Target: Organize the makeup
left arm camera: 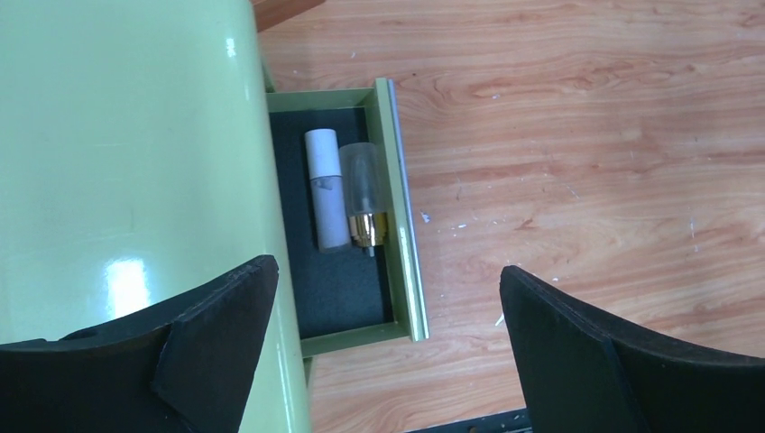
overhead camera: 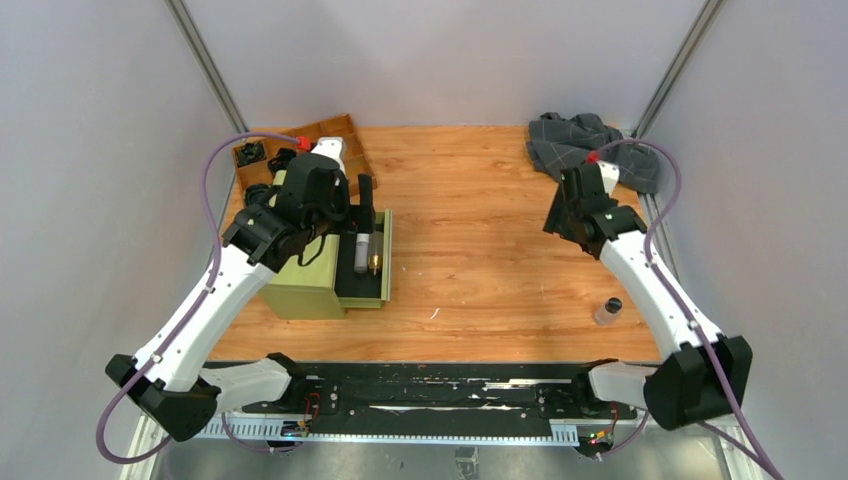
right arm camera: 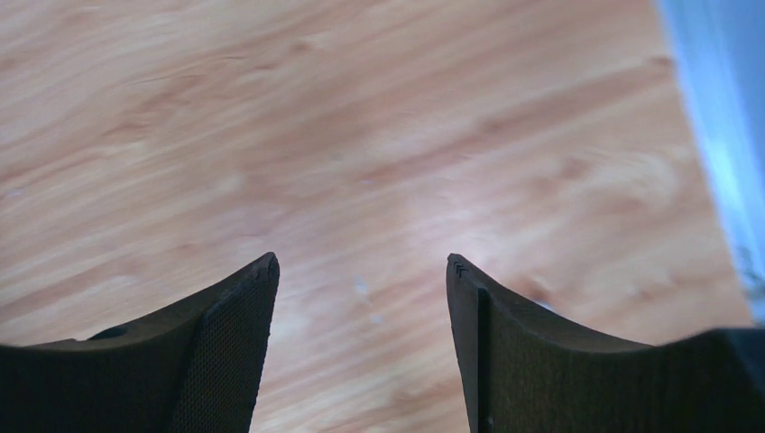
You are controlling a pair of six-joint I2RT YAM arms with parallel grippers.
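Drawer (left arm camera: 401, 207) of the green box (left arm camera: 135, 162) stands pulled out toward 3 o'clock. On its dark liner the white tube (left arm camera: 322, 185) and the clear tube (left arm camera: 364, 176) lie side by side, touching or nearly so, up at the 12 o'clock end. The 6 o'clock half is bare. The left gripper (left arm camera: 388, 268) hangs above the drawer's front rim with its jaws spread wide and nothing between them. The right gripper (right arm camera: 361, 262) is moderately open and empty over bare wood. Overhead, the black-capped bottle (overhead camera: 608, 311) stands upright on the table (overhead camera: 480, 230) at 4 o'clock, beside the right forearm and well apart from the drawer. My judgement is that this bottle is the next item. The right arm is better placed to take it low on the body with a square grip, since a knock near the cap could tip it. It could go in the free end of the drawer without disturbing the two tubes. For pose, the left forearm runs from its elbow toward 1 o'clock, with the wrist folded over the box and pointing down. The right arm has its elbow at 5 o'clock, its forearm angled toward 11 and its wrist pointing down, just short of the grey cloth (overhead camera: 585, 145) at 1 o'clock.
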